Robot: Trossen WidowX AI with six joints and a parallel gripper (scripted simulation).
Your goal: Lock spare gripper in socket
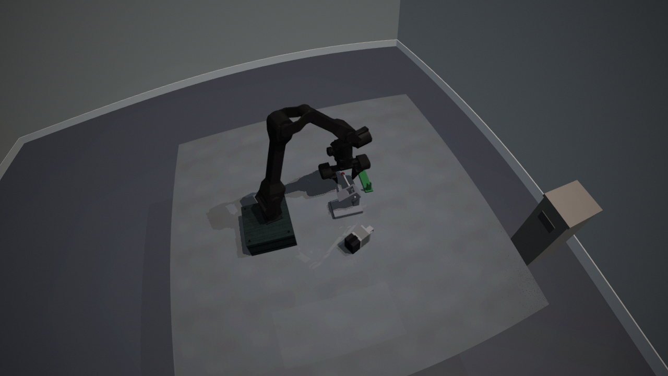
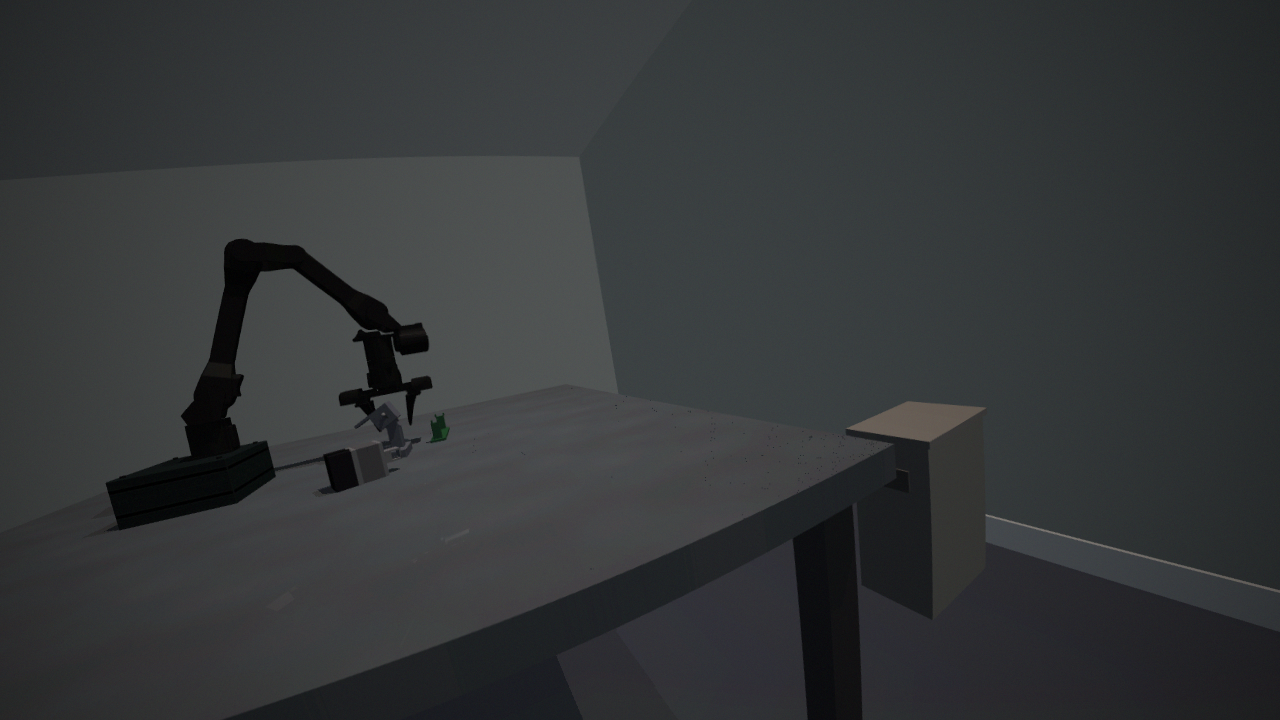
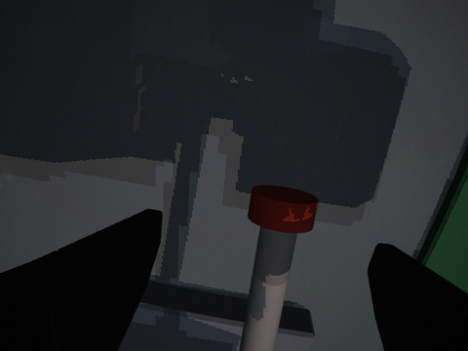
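Note:
The lock pin has a red head (image 1: 343, 173) (image 3: 283, 210) and a pale shaft (image 3: 265, 312). It sticks up at a slant from the grey mount (image 1: 346, 193) (image 2: 386, 417). My gripper (image 1: 345, 179) (image 2: 392, 420) (image 3: 268, 242) is open, pointing down, with one finger on each side of the pin near its head. No finger appears to touch the pin in the wrist view. The spare gripper (image 1: 362, 236) (image 2: 370, 463), a grey block with a black end and a small pale spigot, lies on the table beside the mount. The socket's inside is hidden from the wrist view.
A green holder (image 1: 365, 180) (image 2: 439, 429) (image 3: 453, 244) stands on the table (image 1: 439, 224) (image 2: 572, 501) beside the mount, close to my right-hand finger in the wrist view. The arm's dark base block (image 1: 268, 233) (image 2: 179, 492) stands left. A beige cabinet (image 1: 572, 201) (image 2: 953, 510) stands beyond the table edge.

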